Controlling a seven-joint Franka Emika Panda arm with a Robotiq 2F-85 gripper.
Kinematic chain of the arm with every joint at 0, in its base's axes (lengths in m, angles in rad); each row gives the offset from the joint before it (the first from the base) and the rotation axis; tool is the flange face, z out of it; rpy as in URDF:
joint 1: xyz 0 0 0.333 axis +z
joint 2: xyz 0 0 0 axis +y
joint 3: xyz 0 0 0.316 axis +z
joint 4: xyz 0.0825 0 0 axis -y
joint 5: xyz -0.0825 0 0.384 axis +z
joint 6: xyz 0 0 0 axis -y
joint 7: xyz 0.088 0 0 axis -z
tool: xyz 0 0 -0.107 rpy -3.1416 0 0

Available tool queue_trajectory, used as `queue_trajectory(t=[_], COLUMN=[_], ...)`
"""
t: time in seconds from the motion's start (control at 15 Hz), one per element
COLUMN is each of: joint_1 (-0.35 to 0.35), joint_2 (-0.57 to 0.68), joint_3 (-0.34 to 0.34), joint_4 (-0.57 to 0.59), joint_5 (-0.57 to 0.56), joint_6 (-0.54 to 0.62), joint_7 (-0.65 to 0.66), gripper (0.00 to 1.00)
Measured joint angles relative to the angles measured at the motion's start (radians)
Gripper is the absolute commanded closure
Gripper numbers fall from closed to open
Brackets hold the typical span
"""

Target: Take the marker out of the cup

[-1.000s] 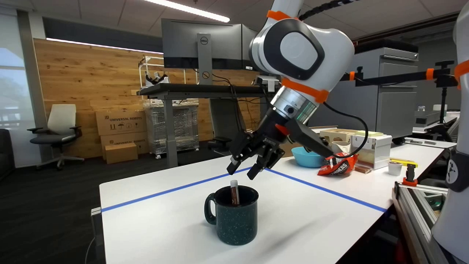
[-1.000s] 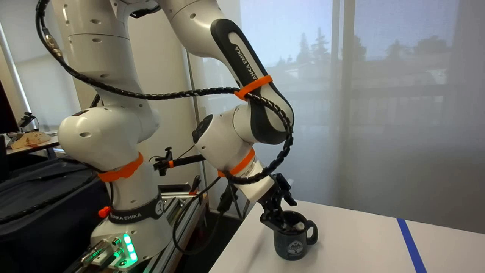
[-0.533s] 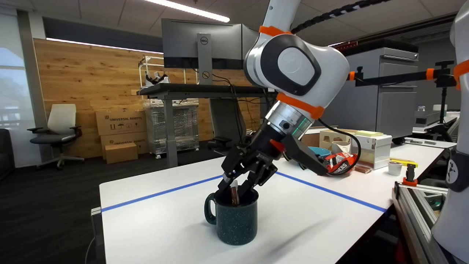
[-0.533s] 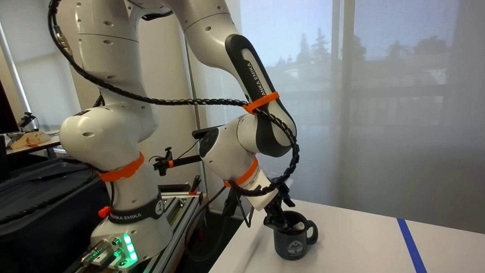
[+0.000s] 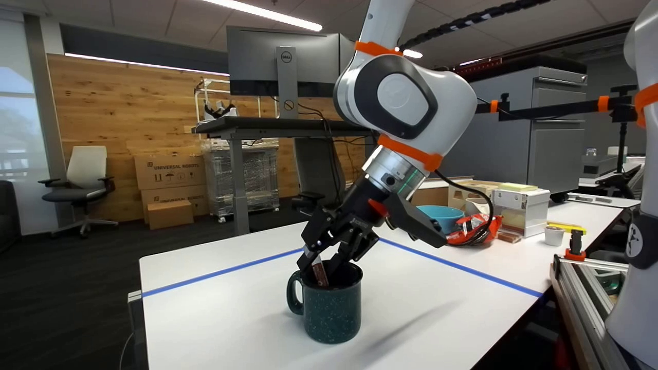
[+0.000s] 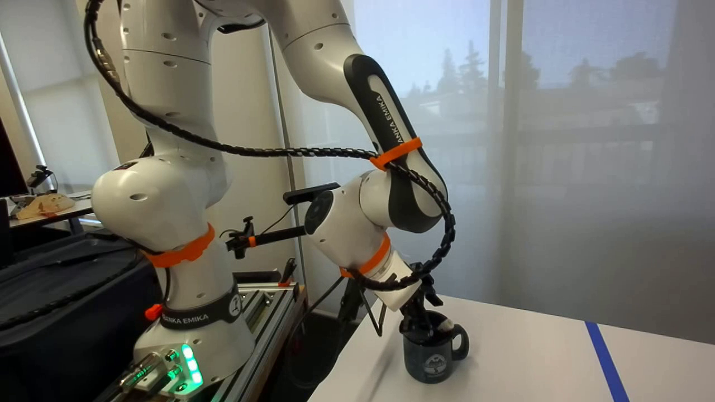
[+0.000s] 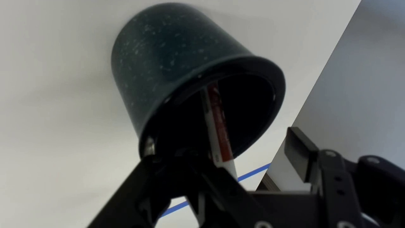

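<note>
While the tool (image 5: 318, 265) gaped beside the marker (image 7: 219, 129) in the cup (image 5: 332, 314), we judged ourselves mid-grasp, with closing needed next.

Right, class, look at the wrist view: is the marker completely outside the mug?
No, the marker slants into the mug, its lower part inside the opening and its white end sticking out.

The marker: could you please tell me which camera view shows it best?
The wrist view: the marker looks largest there, its reddish label clear, though both ends are hidden. Small in both exterior views, it shows part of that label or just a pale end.
</note>
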Motion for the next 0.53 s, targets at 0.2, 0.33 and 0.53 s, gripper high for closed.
queue_trajectory(t=[0.2, 0.33, 0.53], joint_1=[0.005, 0.008, 0.012], joint_2=[0.0, 0.0, 0.0], joint_3=[-0.023, -0.031, -0.035], joint_4=[0.013, 0.017, 0.019], joint_5=[0.0, 0.0, 0.0], joint_6=[0.0, 0.0, 0.0], joint_7=[-0.029, -0.043, -0.057], gripper=[0.54, 0.57, 0.7])
